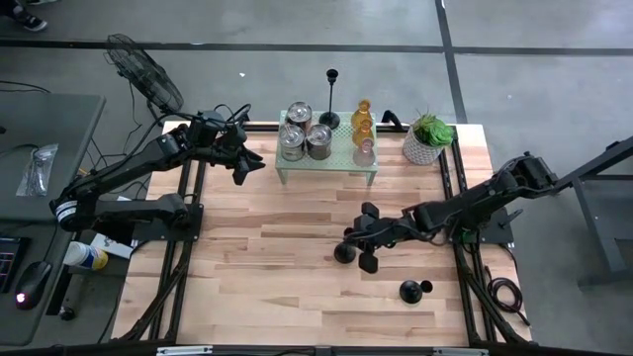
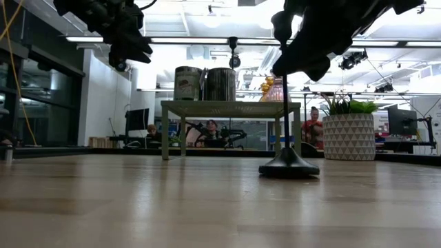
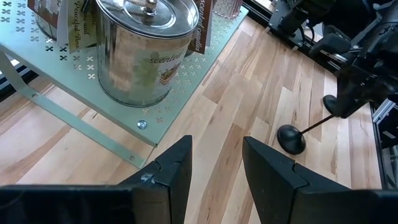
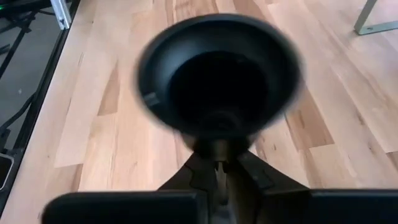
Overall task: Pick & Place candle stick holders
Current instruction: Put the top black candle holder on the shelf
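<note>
A black slim-stemmed candle stick holder (image 2: 284,103) stands upright at the table's middle. My right gripper (image 1: 354,245) is shut on it, just under its cup (image 4: 217,74). My left gripper (image 3: 214,168) hangs open, with nothing between its fingers, just left of the near left corner of the pale green rack (image 1: 328,158). On the rack stand three silver metal cups (image 1: 318,140) and amber and pink glass holders (image 1: 363,133). A second black holder (image 1: 330,99) stands at the rack's far edge. A third (image 1: 413,290) is on the table near the front right. My right gripper pinches the black holder's thin stem (image 4: 217,149) between its two fingers, right below the cup at the top. The fingers slant down at it from the table's right side and lie across the stem. The holder stays upright, its round base (image 2: 288,167) on the table.
A green plant in a white pot (image 1: 427,140) stands at the far right, beside the rack. Bare wood lies between the rack and the near edge, left of the held holder. People sit in the room beyond the far edge.
</note>
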Controlling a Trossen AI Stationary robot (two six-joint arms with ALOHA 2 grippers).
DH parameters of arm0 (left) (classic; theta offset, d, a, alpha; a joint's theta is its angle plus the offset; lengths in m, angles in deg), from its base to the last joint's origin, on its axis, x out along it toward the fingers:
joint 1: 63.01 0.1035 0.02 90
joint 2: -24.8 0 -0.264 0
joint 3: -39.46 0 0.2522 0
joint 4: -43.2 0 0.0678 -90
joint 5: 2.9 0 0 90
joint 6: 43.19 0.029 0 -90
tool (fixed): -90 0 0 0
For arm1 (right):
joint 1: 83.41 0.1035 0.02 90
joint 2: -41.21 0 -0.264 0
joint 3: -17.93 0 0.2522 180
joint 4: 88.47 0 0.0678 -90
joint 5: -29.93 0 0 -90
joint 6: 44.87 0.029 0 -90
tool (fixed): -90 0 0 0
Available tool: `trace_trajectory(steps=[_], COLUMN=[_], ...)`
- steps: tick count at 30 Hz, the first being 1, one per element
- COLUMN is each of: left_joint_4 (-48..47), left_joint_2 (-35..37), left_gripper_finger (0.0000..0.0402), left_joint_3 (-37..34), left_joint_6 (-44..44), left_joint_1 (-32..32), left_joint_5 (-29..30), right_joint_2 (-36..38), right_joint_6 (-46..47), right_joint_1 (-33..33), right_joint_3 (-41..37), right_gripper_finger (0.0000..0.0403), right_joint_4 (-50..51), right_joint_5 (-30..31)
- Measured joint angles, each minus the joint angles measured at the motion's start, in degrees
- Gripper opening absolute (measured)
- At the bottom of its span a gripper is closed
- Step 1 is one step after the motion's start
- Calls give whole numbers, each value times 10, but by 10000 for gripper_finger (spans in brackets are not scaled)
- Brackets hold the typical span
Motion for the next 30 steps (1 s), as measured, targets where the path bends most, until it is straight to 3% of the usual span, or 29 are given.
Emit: trace_trajectory(steps=[15,24,30], left_joint_4=[0,0,0], left_joint_2=[0,0,0], left_gripper_finger=[138,138,138], left_joint_3=[0,0,0], left_joint_6=[0,-1,-12], left_joint_1=[0,0,0], left_joint_5=[0,0,1], right_joint_2=[8,88,136], right_joint_6=[1,-13,-70], right_joint_1=[0,-21,-66], right_joint_3=[0,2,53], right_gripper_finger=[7,5,5], right_joint_4=[-10,-12,34], right_joint_5=[-2,43,43])
